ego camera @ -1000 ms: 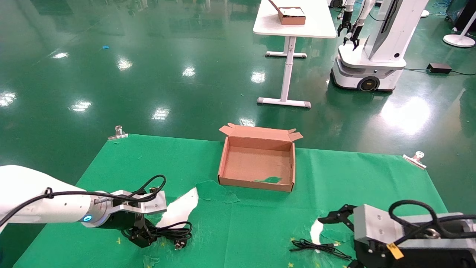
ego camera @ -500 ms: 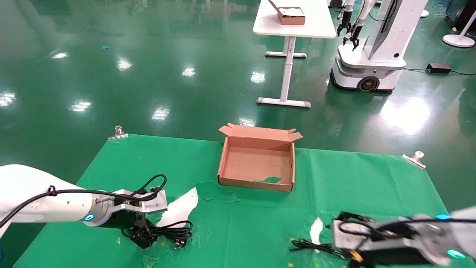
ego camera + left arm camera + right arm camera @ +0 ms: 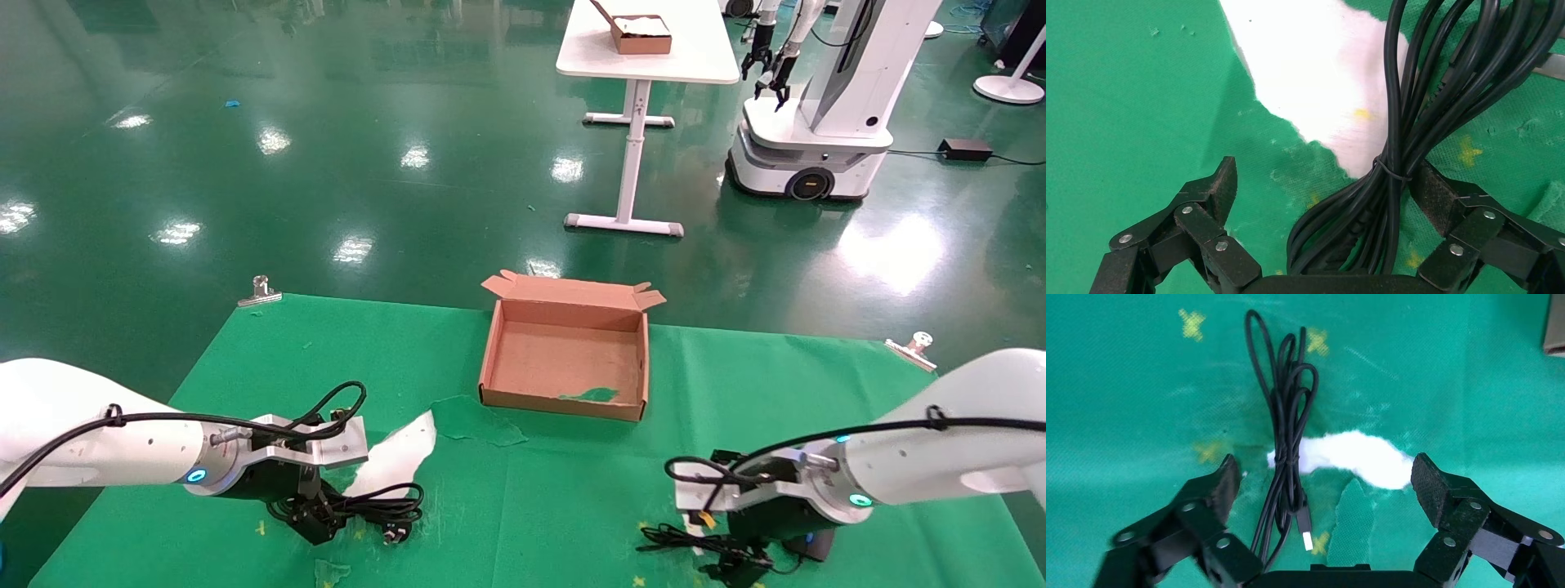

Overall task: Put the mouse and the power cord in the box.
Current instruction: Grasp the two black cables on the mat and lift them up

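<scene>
The power cord (image 3: 1401,147) lies bundled on the green cloth (image 3: 572,490) between the wide-open fingers of the left gripper (image 3: 1324,196), touching one pad, not clamped. The mouse wire (image 3: 1288,447) lies coiled between the spread, empty fingers of the right gripper (image 3: 1324,490); the mouse itself cannot be made out. The box (image 3: 564,359) sits open well beyond both grippers.

- Floor (image 3: 327,122): glossy green, reflecting overhead lights as bright patches.
- White table (image 3: 650,49) at 12 o'clock, single-column leg, carrying a small brown carton (image 3: 637,34) (white contents).
- Second wheeled robot (image 3: 817,106) at 1 o'clock.
- White stand base (image 3: 1009,86) at 2 o'clock.
</scene>
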Controlling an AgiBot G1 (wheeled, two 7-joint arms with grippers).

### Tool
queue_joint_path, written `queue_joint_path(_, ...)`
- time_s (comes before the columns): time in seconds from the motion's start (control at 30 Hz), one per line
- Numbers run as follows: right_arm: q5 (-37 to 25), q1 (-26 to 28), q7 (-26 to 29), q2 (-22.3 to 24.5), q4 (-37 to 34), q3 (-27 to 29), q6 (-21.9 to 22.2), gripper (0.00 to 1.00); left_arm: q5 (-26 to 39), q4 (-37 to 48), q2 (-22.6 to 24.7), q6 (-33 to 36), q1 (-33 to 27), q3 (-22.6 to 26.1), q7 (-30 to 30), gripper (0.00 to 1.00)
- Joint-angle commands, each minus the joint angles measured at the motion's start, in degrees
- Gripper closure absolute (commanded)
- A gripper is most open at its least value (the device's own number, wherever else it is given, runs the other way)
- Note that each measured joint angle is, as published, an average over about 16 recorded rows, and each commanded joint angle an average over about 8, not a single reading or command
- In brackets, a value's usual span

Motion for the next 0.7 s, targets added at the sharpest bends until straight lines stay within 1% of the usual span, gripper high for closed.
queue_joint_path(0.03,-0.56,0.71,-1.12,-1.51,-3.66,-0.28,1.12,0.50,-0.02,0.16,0.04,-0.02,-0.04,-0.01,0.10,0.88)
queue_joint_path(0.07,-0.62,0.84,-1.29,-1.77,-4.42,-0.30,1.32,0.63,-0.02,0.20,0.05,-0.03,-0.05,-0.01,0.12,1.00)
queue_joint_path(0.13,-0.75,1.01,-1.42,-2.09,-5.38,-0.35,1.55,0.88,-0.01,0.27,0.07,-0.05,-0.07,-0.01,0.14,1.00)
queue_joint_path(0.17,-0.80,1.10,-1.52,-2.26,-5.91,-0.37,1.69,0.98,-0.01,0.31,0.08,-0.06,-0.07,-0.01,0.15,1.00)
queue_joint_path(0.2,-0.75,1.08,-1.48,-2.22,-5.88,-0.35,1.69,1.00,-0.02,0.32,0.08,-0.06,-0.08,-0.01,0.15,1.00)
queue_joint_path(0.7,-0.32,0.64,-1.12,-1.31,-3.33,-0.17,1.05,1.00,-0.09,0.15,0.07,-0.06,-0.07,-0.03,0.15,1.00)
